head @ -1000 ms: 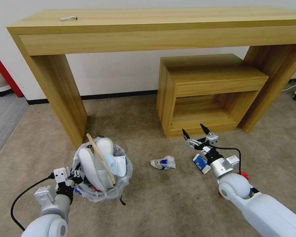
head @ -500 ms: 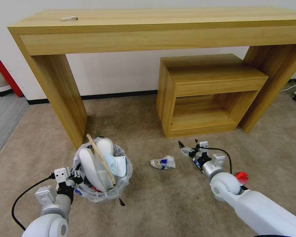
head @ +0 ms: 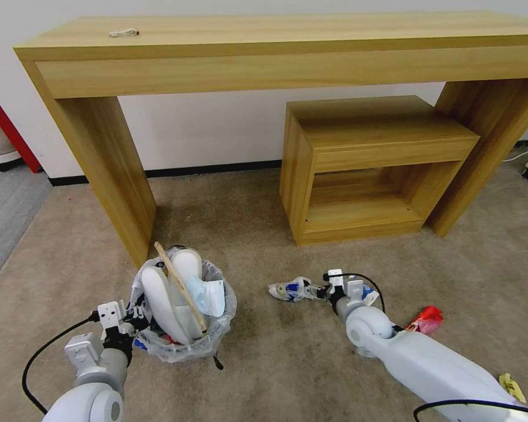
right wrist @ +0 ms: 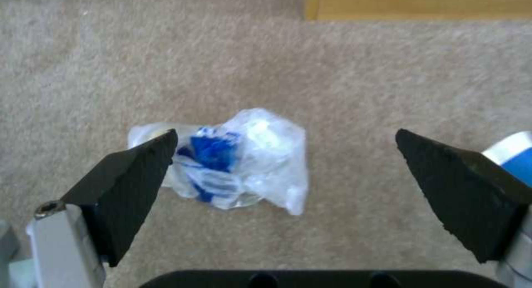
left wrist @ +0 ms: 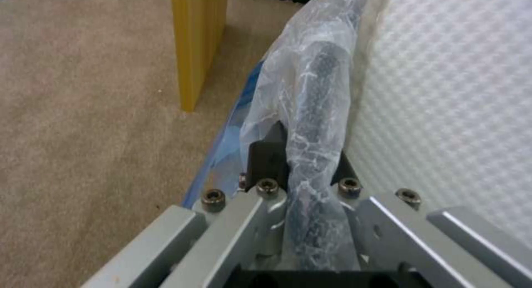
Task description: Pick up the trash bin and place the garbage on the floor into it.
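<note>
The right arm hides most of the blue-white carton point(head: 367, 293) (a corner shows); its print is unreadable.

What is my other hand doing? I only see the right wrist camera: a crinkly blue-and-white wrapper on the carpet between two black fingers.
Observer: The left gripper is shut on the bag-covered rim of the trash bin, on the bin's left side.
Operator: What is in the bin?
Observer: Two white slippers, a blue mask and a wooden stick poke out of the top.
Operator: Is there more litter to grab?
Observer: Yes. A red wrapper lies on the carpet to the robot's right of your crinkly wrapper.
</note>
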You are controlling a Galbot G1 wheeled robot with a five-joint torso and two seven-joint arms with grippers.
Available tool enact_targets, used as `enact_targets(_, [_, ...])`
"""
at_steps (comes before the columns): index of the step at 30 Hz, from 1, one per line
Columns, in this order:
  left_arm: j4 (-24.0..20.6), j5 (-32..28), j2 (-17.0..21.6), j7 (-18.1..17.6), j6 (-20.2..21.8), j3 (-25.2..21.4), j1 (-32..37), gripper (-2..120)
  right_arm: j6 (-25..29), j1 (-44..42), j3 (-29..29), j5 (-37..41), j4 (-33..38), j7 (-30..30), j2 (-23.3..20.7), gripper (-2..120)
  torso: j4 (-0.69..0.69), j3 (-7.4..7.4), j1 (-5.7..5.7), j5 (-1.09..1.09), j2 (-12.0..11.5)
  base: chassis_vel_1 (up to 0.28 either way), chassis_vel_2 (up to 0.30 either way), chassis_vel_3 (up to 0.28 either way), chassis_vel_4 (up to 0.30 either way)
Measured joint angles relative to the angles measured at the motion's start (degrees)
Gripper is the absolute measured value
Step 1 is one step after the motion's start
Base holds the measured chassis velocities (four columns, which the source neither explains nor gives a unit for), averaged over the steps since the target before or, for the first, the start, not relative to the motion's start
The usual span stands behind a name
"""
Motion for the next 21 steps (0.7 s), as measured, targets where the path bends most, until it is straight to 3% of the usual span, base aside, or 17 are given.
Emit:
enact_targets(3, [0.0, 0.0, -0.1, 0.0, -0.3, -0.1, 0.1, 2, -0.3, 0.1, -0.6, -0.9, -0.7, 0.5, 0.9, 100, 0.01, 0.0, 0.0, 0.03, 0.0, 0.0, 0.0, 0.0, 0.0])
enact_targets(7, [0.2, 0.0, -0.2, 0.0, -0.4, -0.1, -0.1, 2, 1.5, 1.2, -1.7, -10.2, -2.3, -5.6, -0.6, 97, 0.0, 0.0, 0.0, 0.02, 0.0, 0.0, 0.0, 0.0, 0.0])
enact_targets(10, [0.6, 0.1, -0.5, 0.0, -0.5, 0.1, -0.6, 2, 7.7, 4.1, -4.8, -20.5, -5.6, -13.2, -2.6, 96, -0.01, 0.0, 0.0, 0.02, 0.0, 0.0, 0.0, 0.0, 0.0])
enact_targets(11, [0.6, 0.1, -0.5, 0.0, -0.5, 0.1, -0.6, 2, 7.7, 4.1, -4.8, -20.5, -5.6, -13.2, -2.6, 96, -0.01, 0.0, 0.0, 0.02, 0.0, 0.0, 0.0, 0.0, 0.0])
enact_targets(13, [0.7, 0.3, -0.7, 0.0, -0.5, 0.3, -0.7, 2, 14.0, 5.7, -5.9, -26.2, -9.2, -19.6, -3.1, 96, 0.0, 0.0, 0.0, 0.02, 0.0, 0.0, 0.0, 0.0, 0.0])
enact_targets(21, [0.9, 0.7, -1.2, 0.1, -0.8, 0.3, -0.8, 2, 22.7, 8.1, -9.9, -29.5, -19.1, -30.2, -1.6, 96, 0.0, 0.0, 0.0, 0.02, 0.0, 0.0, 0.0, 0.0, 0.0])
